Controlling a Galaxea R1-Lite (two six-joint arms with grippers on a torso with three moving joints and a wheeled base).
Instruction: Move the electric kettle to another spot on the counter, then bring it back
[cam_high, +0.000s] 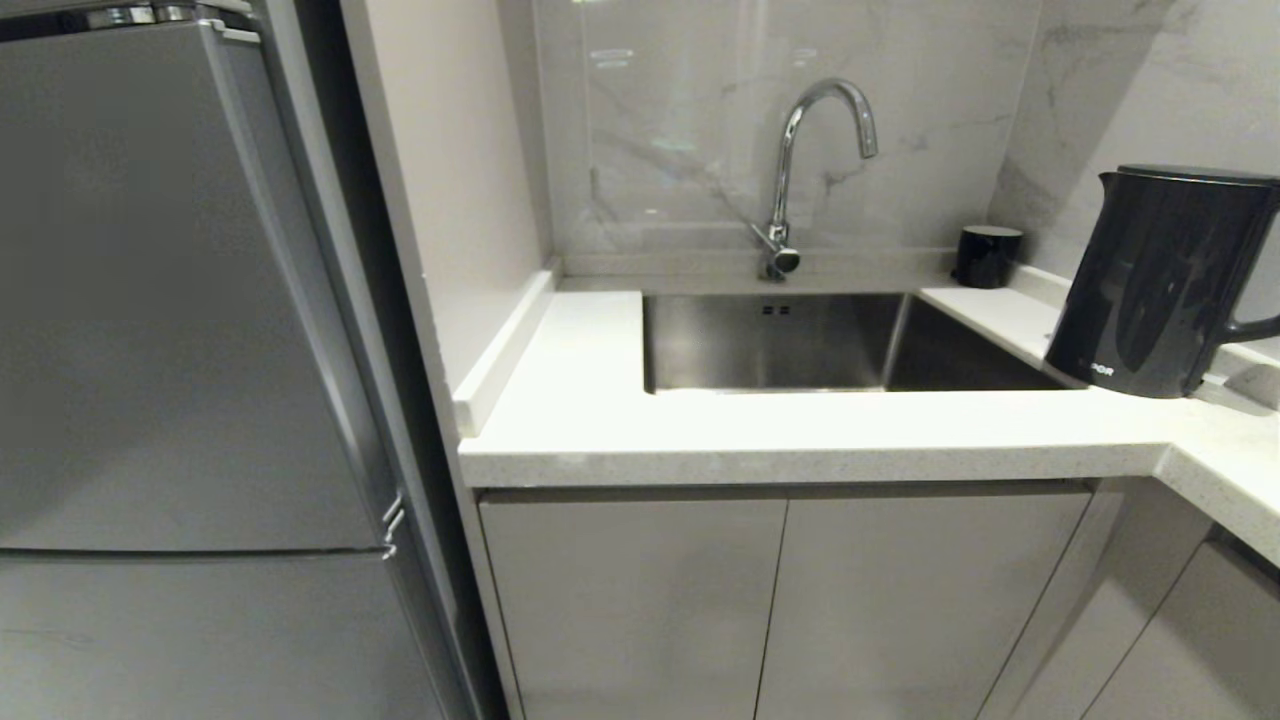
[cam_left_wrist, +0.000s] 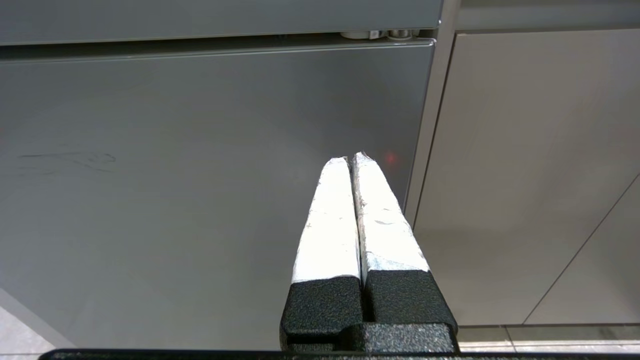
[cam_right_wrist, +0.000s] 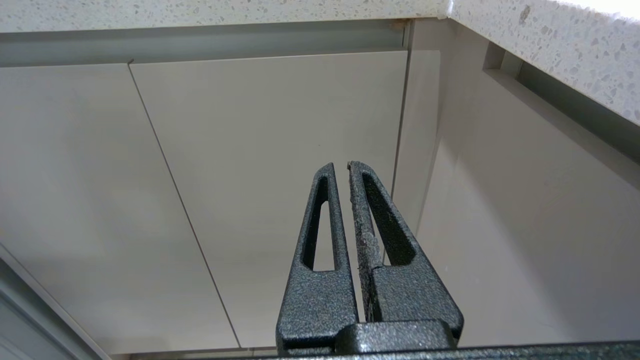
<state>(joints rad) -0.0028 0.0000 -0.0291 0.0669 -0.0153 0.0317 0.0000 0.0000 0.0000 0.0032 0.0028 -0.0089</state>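
Electric kettle (cam_high: 1160, 285) upright on desk (cam_high: 800, 425) right of sink (cam_high: 780, 340); left gripper (cam_left_wrist: 350, 159) and right gripper (cam_right_wrist: 341, 165) parked low, jaws closed, empty.

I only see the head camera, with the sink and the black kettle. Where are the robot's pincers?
Observer: The left pincer hangs low, facing the grey fridge door, its fingers pressed shut.
Operator: And the other one?
Observer: The right pincer sits beneath the counter edge, pointing at a pale cabinet door, shut and empty.
Operator: So nobody holds the kettle?
Observer: Right, the electric kettle stands alone.
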